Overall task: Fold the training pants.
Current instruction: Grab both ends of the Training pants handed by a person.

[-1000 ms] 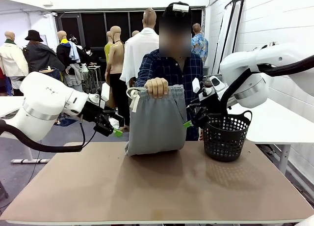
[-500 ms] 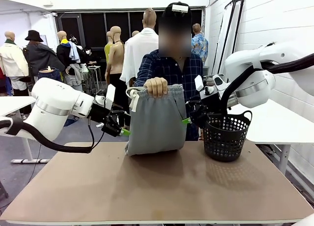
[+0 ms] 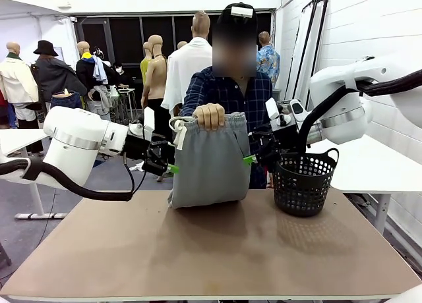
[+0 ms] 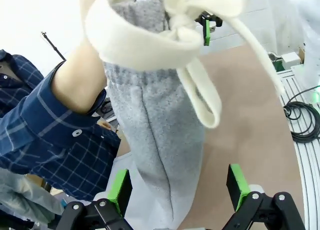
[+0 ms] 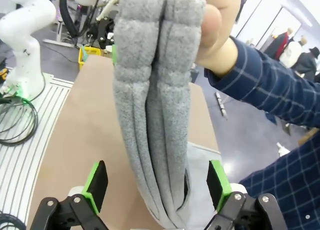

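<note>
1. Hanging from the person's hand [image 3: 211,116], the pants [image 3: 210,165] form a bunched grey bundle. The waistband is gripped at the top, and the lower end seems to rest on the table [image 3: 211,257].
2. The drawstring [image 3: 179,133] loops off the pants' upper left corner.
3. The left gripper [image 3: 169,165] sits at the pants' left edge, about halfway down. Its fingers are spread wide and hold nothing. In the left wrist view the green pads [image 4: 120,187] stand on either side of the cloth, apparently without touching it.
4. The right gripper [image 3: 252,157] sits at the pants' right edge at a similar height, also fully spread and empty. In the right wrist view its pads [image 5: 97,185] flank the layered edge with a gap on both sides.
5. The basket [image 3: 304,182] stands to the right of the pants, just past the right gripper.
6. Step in hand, as I judge it: the handover. Both grippers are lined up to take the pants from the person, and no folding has begun.
7. The next move calls for each gripper to ease inward until cloth fills the gap, then clamp through every layer. The bundle is thick and soft, so a shallow bite might catch only the outer layer. The drawstring should stay out of the left gripper's pads.
</note>
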Available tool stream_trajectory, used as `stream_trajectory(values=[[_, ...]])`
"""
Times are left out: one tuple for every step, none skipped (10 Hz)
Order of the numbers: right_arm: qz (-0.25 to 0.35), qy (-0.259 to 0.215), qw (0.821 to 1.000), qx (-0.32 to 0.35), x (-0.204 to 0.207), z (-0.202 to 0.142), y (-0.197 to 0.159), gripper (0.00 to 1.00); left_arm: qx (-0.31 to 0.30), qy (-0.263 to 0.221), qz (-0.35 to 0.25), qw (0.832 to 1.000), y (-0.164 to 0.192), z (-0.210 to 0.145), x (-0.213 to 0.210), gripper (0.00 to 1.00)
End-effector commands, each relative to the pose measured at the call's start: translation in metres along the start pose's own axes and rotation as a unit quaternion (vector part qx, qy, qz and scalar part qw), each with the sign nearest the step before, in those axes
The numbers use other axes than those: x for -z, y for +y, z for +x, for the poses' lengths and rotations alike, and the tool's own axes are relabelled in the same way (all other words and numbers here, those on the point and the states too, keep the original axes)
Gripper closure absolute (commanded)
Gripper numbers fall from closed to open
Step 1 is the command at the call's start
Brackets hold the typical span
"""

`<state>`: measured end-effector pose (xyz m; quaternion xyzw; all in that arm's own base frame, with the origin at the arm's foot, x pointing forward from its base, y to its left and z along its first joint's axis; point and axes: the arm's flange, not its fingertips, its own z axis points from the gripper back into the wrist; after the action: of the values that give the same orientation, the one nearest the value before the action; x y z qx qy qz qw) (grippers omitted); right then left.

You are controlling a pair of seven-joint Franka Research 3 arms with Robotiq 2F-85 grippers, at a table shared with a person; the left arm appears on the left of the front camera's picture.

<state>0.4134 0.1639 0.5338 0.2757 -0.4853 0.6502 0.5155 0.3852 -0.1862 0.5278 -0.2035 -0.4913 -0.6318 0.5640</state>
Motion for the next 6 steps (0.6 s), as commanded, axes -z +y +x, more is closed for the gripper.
stream_trajectory(values=[[-0.003,-0.019,1.000,-0.009,0.001,-0.002,0.000,0.00,0.019,-0.019,0.002,1.000,-0.002,0.002,0.002,0.00],[-0.004,-0.025,1.000,-0.010,0.000,-0.002,0.002,0.00,0.019,-0.033,-0.001,0.999,-0.003,0.007,0.002,0.00],[-0.009,-0.031,0.999,-0.009,-0.001,-0.002,0.001,0.00,0.017,-0.047,0.005,0.999,-0.002,0.010,0.002,0.00],[-0.013,-0.043,0.999,-0.006,0.000,-0.001,0.001,0.00,0.015,-0.058,0.007,0.998,-0.002,0.014,0.001,0.00],[-0.018,-0.059,0.998,-0.003,0.001,-0.001,0.001,0.00,0.008,-0.071,0.003,0.997,-0.002,0.016,0.001,0.00],[-0.023,-0.071,0.997,-0.002,0.003,-0.001,0.001,0.00,0.004,-0.080,0.003,0.997,-0.001,0.017,0.001,0.00]])
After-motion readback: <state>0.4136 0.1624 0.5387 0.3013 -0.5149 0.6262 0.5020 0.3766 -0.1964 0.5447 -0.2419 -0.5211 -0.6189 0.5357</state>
